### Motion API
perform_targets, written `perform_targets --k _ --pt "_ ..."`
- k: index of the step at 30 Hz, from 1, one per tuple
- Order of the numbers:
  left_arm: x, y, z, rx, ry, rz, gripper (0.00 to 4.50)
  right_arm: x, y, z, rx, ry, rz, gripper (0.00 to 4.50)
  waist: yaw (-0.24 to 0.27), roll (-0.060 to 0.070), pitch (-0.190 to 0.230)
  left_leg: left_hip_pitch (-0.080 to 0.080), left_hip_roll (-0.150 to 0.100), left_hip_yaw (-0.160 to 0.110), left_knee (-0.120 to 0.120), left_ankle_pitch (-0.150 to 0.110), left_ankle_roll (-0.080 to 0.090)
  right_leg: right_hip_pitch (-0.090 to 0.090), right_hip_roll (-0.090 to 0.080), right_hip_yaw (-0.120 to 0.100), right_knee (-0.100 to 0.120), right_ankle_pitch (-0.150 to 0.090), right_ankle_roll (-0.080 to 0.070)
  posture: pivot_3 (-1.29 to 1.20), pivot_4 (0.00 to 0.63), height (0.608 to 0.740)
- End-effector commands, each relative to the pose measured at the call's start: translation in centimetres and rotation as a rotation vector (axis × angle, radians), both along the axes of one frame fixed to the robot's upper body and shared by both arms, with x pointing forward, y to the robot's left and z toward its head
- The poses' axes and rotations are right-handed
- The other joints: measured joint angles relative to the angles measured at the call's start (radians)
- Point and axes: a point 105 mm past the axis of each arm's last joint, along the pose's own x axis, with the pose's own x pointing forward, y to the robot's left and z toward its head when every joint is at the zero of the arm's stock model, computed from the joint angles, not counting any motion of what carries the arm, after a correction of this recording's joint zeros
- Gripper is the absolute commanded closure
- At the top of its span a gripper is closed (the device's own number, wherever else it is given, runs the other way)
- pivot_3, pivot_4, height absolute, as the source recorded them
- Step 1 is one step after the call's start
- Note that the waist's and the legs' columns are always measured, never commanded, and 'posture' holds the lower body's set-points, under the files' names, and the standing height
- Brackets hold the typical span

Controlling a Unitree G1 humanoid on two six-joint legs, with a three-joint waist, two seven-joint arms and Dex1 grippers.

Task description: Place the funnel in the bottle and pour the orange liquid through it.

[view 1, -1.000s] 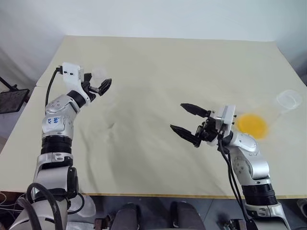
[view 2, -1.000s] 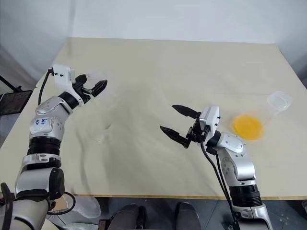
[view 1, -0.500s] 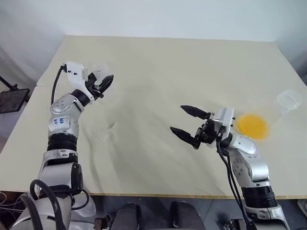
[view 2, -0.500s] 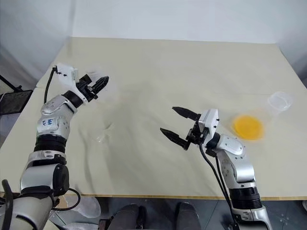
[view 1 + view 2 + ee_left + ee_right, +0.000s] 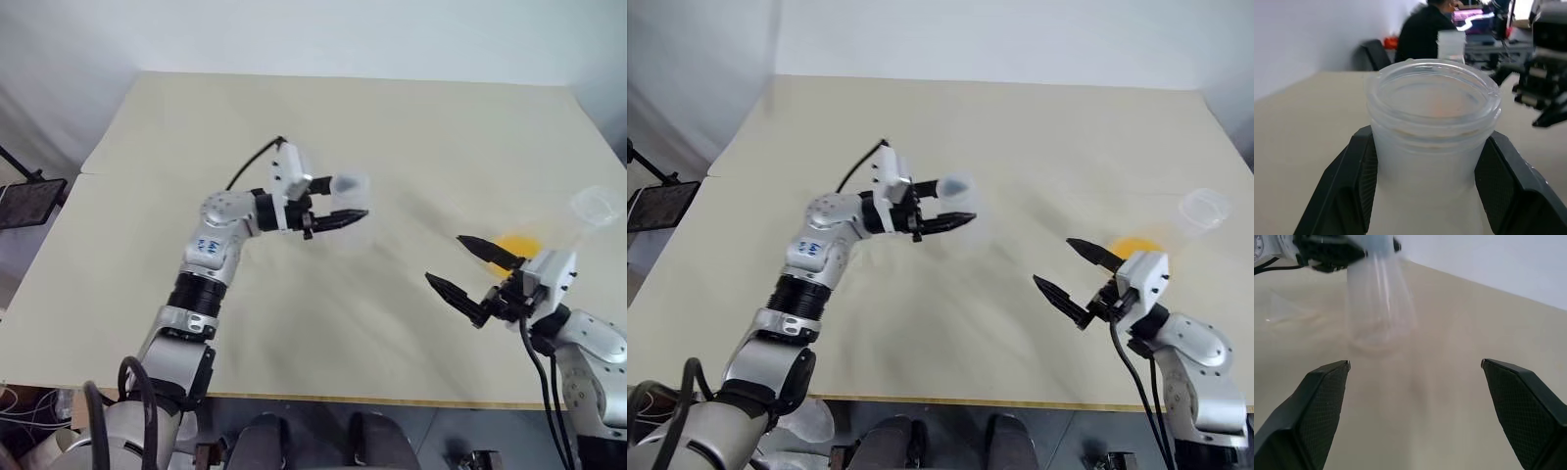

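**Left gripper carries a clear bottle over the table; right gripper waits with fingers spread**

A cream table (image 5: 147, 196) fills most of the head views, with a pale wall behind it. The left gripper (image 5: 338, 201) reaches level over the middle of the table. Its two black fingers (image 5: 1352, 186) are clamped on the neck of the bottle (image 5: 1432, 142), one on each side, just below the round rim. The bottle is clear and looks empty. In the right wrist view it hangs upright beneath the gripper, and whether its base touches the table cannot be told.

Further right, near the front edge, the right gripper (image 5: 470, 269) has its fingers spread wide apart. It holds nothing and touches nothing. The right wrist view looks between these fingers towards the bottle, which is well apart from them.

Just beyond the right gripper, at the table's right side, a second clear flask (image 5: 588, 211) stands with the orange liquid (image 5: 517, 245) pooled in its base.

In the left wrist view, past the far end of the table, a person in dark clothing (image 5: 1425, 34) sits in the room near desks.
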Motion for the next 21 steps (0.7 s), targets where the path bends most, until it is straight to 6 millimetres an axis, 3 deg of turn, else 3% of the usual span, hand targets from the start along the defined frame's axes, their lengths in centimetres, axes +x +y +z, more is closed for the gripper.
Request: perform_targets --k 1,5,14,15,21 --pt "0.2 -0.9 -0.1 0.003 -0.041 0.004 2.05 -1.0 0.2 1.6 -0.002 -0.069 -0.012 0.00 0.000 0.000 0.000 0.000 0.000 0.001 0.000 0.000 0.000 -0.001 0.000 0.001 0.000 0.000 0.000 0.00 0.150 0.740" --pt "0.4 -2.0 -1.6 0.044 -0.042 -0.002 2.05 -1.6 0.7 1.4 0.011 -0.067 -0.024 0.00 0.007 0.000 0.000 0.000 0.000 0.002 0.000 0.000 0.000 -0.001 0.000 0.002 0.000 0.000 0.000 0.00 0.150 0.740" --pt "1.2 -2.1 -2.0 0.048 -0.047 0.038 2.05 -1.7 1.5 1.4 0.034 -0.068 -0.030 0.00 0.008 0.000 0.000 0.000 0.000 0.002 0.001 0.000 0.001 -0.001 -0.001 0.002 0.001 0.000 0.000 0.00 0.150 0.740" --pt "1.1 -2.1 -2.0 0.048 -0.041 0.030 1.52 -1.7 1.6 1.4 0.036 -0.067 -0.028 0.00 0.008 0.000 0.000 0.000 0.000 0.002 0.001 0.000 0.001 -0.001 -0.001 0.002 0.001 0.000 0.000 0.00 0.150 0.740" --pt "-0.1 -1.0 -1.0 0.016 -0.042 -0.043 0.05 -1.2 1.8 1.5 0.043 -0.072 -0.011 0.00 0.008 0.000 0.000 0.000 0.000 0.002 0.001 0.000 0.001 -0.001 -0.001 0.002 0.001 0.000 0.000 0.00 0.150 0.740"
